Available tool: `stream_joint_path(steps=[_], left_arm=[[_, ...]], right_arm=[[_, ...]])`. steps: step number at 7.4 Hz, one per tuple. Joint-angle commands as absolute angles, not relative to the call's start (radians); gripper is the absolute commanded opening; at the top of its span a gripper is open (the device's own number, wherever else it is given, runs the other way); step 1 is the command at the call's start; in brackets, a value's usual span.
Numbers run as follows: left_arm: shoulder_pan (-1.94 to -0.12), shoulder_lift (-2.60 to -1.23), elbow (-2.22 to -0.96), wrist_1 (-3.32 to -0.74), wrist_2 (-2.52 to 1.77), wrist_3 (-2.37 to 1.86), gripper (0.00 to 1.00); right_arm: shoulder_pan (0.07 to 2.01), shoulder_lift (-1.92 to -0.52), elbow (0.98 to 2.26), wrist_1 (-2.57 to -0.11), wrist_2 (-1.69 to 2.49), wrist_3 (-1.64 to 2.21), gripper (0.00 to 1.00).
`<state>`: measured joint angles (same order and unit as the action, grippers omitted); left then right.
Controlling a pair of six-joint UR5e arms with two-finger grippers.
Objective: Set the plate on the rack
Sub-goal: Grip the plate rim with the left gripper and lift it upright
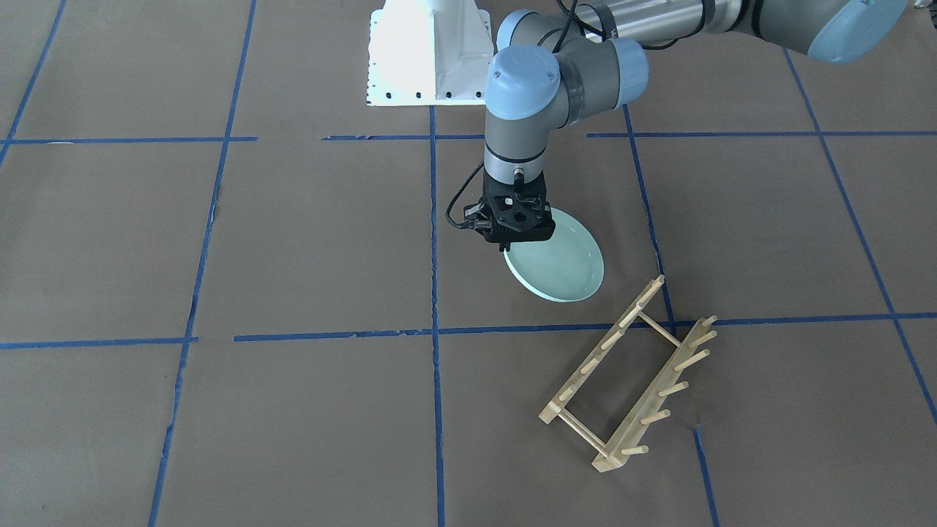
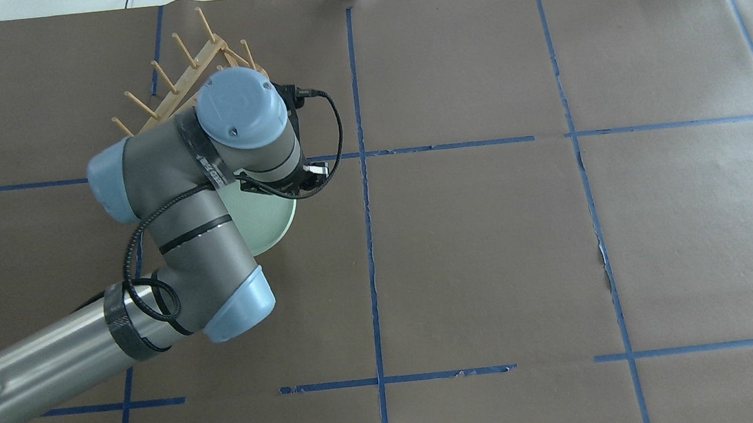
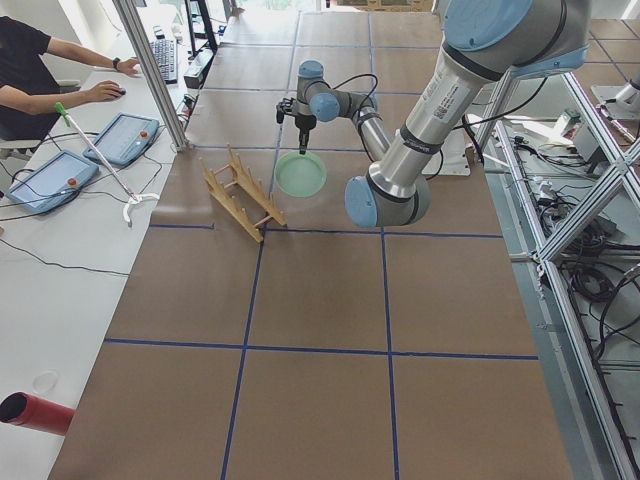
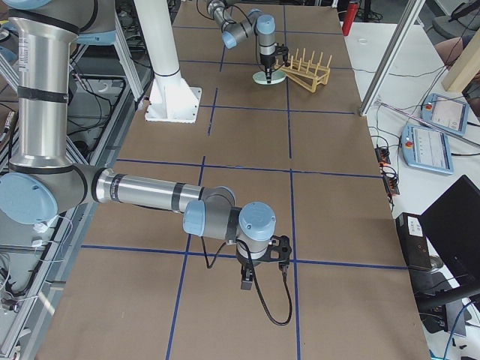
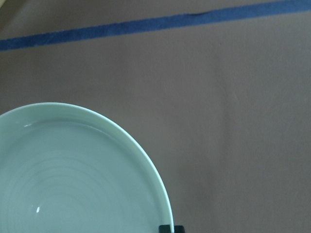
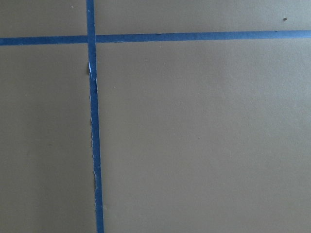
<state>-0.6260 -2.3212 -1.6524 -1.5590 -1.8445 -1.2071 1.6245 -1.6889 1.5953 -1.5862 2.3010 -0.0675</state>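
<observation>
- Front-facing view: the left gripper points down and is clamped on the rim of the plate. The plate is near the rack, on the side toward the robot's base, and clear of the pegs. The rack stands on the table at a slant to the blue tape lines, with nothing in its slots.
- Overhead view: the left arm's wrist covers most of the plate, and only a pale green crescent shows on the side away from the rack. The rack is partly hidden behind the same wrist.
- Left-end view: the plate hangs from the gripper just beside the rack and apart from it. Its face looks almost round here, so it is tilted. Whether its low edge touches the table cannot be told. An operator sits at the side bench past the rack.
- Right-end view: the right gripper points down at the table, well apart from the rack. Whether it is wide or narrow cannot be told.
- Left wrist view: two dark fingertips pinch the plate's rim. Concentric rings show in the glaze.
- Right wrist view: only brown paper and crossing tape lines show, and no fingers.
</observation>
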Motion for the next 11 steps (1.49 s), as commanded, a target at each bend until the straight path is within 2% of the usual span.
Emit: stream_joint_path(steps=[1,4,6,7,8,11], left_arm=[[-0.768,-2.319,-1.733,-1.743,-1.876,-1.422,0.00],[-0.984,-2.265,-1.726,-2.115,-2.017,-1.677,0.00],[-1.040,-2.133,-1.643,-2.646,-2.010,-1.883,0.00],[-1.043,-2.131,-1.558,-2.839,-1.937,-1.964,0.00],[-1.036,-2.131,-1.507,-2.915,-1.842,-1.970,0.00],[-1.022,-2.129,-1.458,-2.980,-1.679,-1.965,0.00]], right_arm=[[1.624,-1.689,1.595,-1.586,2.301,-0.067,1.00],[1.624,-1.689,1.595,-1.586,2.301,-0.067,1.00],[1.624,-1.689,1.595,-1.586,2.301,-0.067,1.00],[1.624,-1.689,1.595,-1.586,2.301,-0.067,1.00],[1.624,-1.689,1.595,-1.586,2.301,-0.067,1.00],[1.624,-1.689,1.594,-1.586,2.301,-0.067,1.00]])
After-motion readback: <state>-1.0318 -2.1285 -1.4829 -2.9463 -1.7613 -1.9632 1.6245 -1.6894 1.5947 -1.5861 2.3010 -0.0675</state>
